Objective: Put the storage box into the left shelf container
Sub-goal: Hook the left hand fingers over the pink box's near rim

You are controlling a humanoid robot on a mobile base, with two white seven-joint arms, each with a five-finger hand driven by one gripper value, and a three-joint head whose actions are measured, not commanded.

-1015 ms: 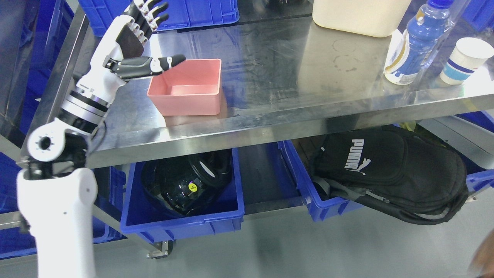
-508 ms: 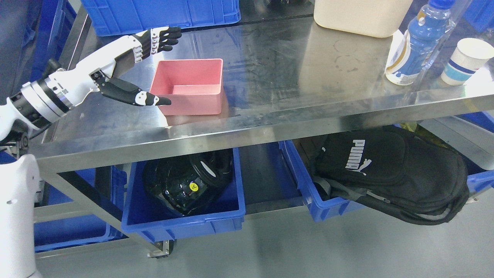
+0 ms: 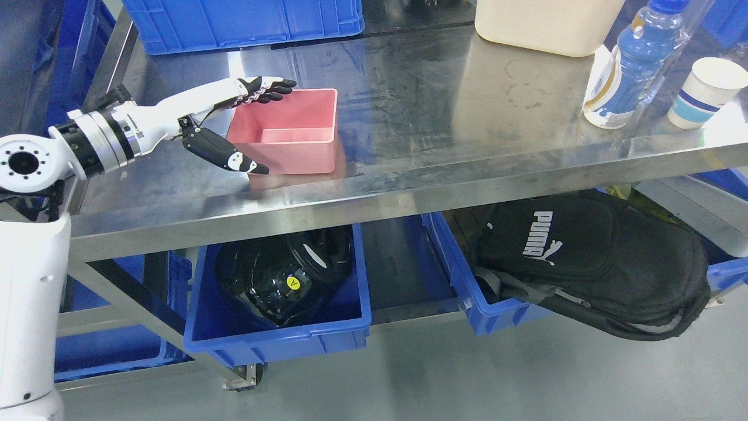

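Pink storage box [image 3: 286, 130] sits upright, opening upward, long axis left-right.

White left arm [image 3: 35, 327] with black-ringed wrist; left hand [image 3: 225, 120] white, fingertips apparently black.

The pink open plastic storage box [image 3: 287, 130] stood on the steel shelf top [image 3: 409, 117], near its front edge. The white-and-black left robot hand [image 3: 225, 126] sat at the box's left side, fingers [image 3: 270, 89] over its rear-left corner and thumb [image 3: 225, 156] against its front-left corner. Below the box sat a blue plastic bin [image 3: 280, 333] holding a black helmet [image 3: 286, 275]. Far right of the box stood a blue drink bottle [image 3: 628, 64].
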